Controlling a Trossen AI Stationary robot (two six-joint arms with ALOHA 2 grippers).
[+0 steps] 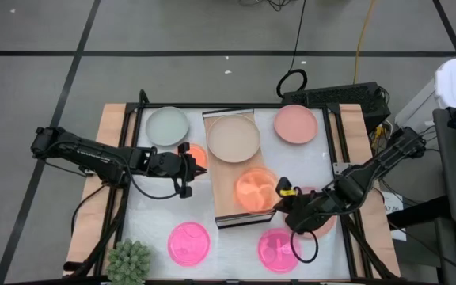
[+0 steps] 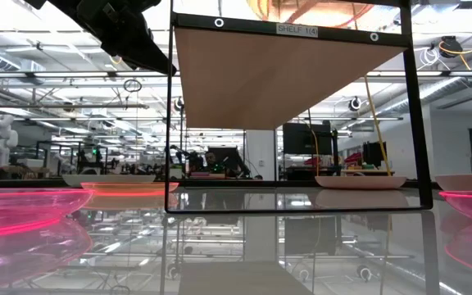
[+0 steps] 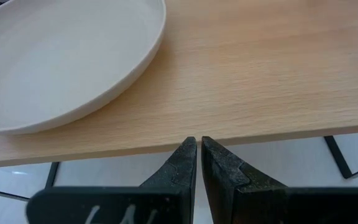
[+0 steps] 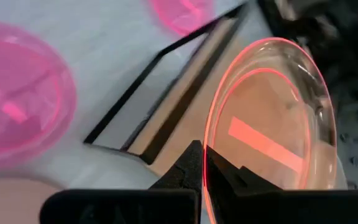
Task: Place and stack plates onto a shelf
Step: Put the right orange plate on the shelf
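The light-wood shelf (image 1: 226,207) stands mid-table with the beige plate (image 1: 233,138) lying on its far part. My right gripper (image 1: 282,192) is shut on a glossy orange-pink translucent plate (image 1: 255,191) over the shelf's near part. My left gripper (image 1: 192,164) is shut and holds nothing; it hovers by the shelf's left long edge (image 3: 166,146), above a small orange plate (image 1: 199,153) that lies on the table. The green-grey plate (image 1: 168,125) and a salmon plate (image 1: 295,123) rest on the table at the far side. Two hot pink plates (image 1: 188,243) (image 1: 278,248) rest at the near side. My right gripper pinches the translucent plate by its rim (image 4: 209,177), on the side facing the table's right. The fingers (image 4: 188,163) come from the right, one on the inner face and one on the outer. Whether the plate's underside touches the shelf board, I cannot tell.
Another salmon plate (image 1: 328,218) lies under my right arm near the table's right edge. A spiky green plant (image 1: 129,261) stands at the near left corner. The shelf's dark frame (image 2: 416,115) carries the board above the tabletop. Cables and a dark box (image 1: 347,96) lie beyond the far edge.
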